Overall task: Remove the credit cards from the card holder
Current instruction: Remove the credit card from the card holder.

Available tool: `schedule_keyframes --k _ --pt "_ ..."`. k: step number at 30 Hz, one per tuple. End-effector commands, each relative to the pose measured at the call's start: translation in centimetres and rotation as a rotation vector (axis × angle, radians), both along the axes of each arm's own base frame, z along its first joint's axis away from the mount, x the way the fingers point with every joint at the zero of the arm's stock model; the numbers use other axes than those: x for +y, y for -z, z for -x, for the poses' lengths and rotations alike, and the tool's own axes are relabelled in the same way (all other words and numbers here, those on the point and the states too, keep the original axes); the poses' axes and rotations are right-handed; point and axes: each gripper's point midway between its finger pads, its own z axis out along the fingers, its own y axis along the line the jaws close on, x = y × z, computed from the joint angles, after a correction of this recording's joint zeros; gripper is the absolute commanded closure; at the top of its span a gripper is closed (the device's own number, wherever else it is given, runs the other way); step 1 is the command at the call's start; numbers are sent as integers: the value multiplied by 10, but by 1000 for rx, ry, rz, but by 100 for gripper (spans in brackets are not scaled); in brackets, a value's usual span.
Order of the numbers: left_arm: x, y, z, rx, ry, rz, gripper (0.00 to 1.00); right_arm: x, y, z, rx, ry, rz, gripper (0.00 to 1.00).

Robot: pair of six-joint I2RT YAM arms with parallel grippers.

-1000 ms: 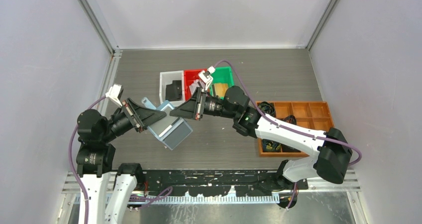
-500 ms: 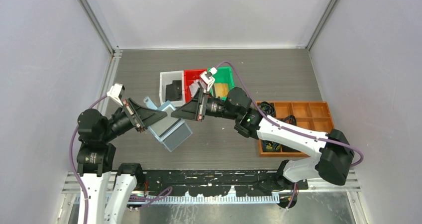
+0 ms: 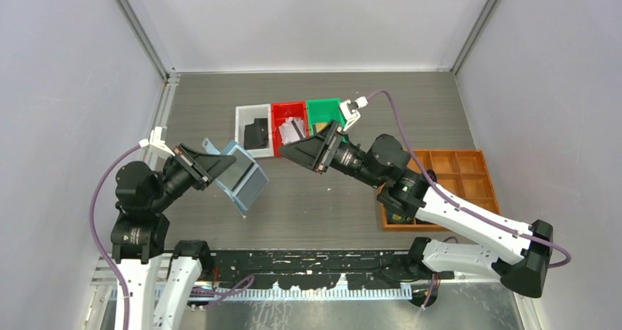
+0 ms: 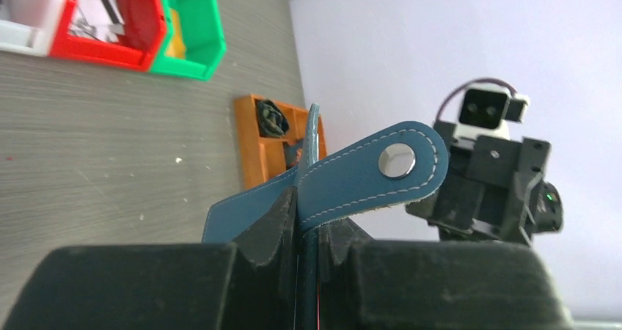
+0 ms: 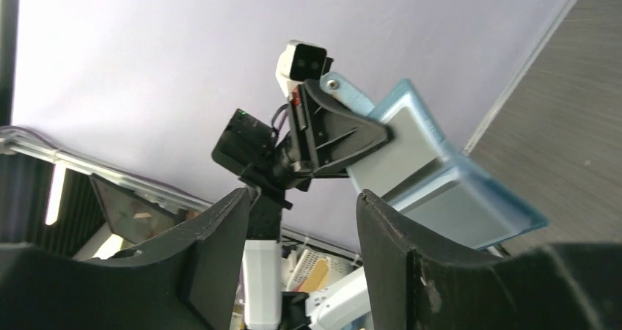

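Pinched in left fingers (image 4: 270, 226): wallet (image 3: 246, 183), open, aloft over desk (image 3: 323, 205). Spread, empty: right fingers (image 5: 216, 257), near bins (image 3: 288, 105). Cards (image 3: 292, 130) in bins; any inside wallet: cannot tell. Risks: slip of soft leather from pinch on pull; flap sagging shut over slots

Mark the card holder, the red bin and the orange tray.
card holder (image 3: 246, 187), top external view, on its light blue inner face.
red bin (image 3: 276, 128), top external view, on its left wall.
orange tray (image 3: 440, 152), top external view, on its far rim.
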Motion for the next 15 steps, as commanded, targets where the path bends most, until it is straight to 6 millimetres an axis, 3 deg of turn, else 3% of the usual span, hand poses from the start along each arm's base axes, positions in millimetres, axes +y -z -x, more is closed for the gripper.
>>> schedule_keyframes --k 1,8,15 --pt "15 -9 -12 -85 -110 -41 100 24 17 6 99 -21 -3 40" --pt "12 -15 -11 -84 -93 -12 100 75 41 20 181 -124 -45 45" --pt "12 -17 -4 -83 -93 -1 100 93 51 13 214 -121 -60 48"
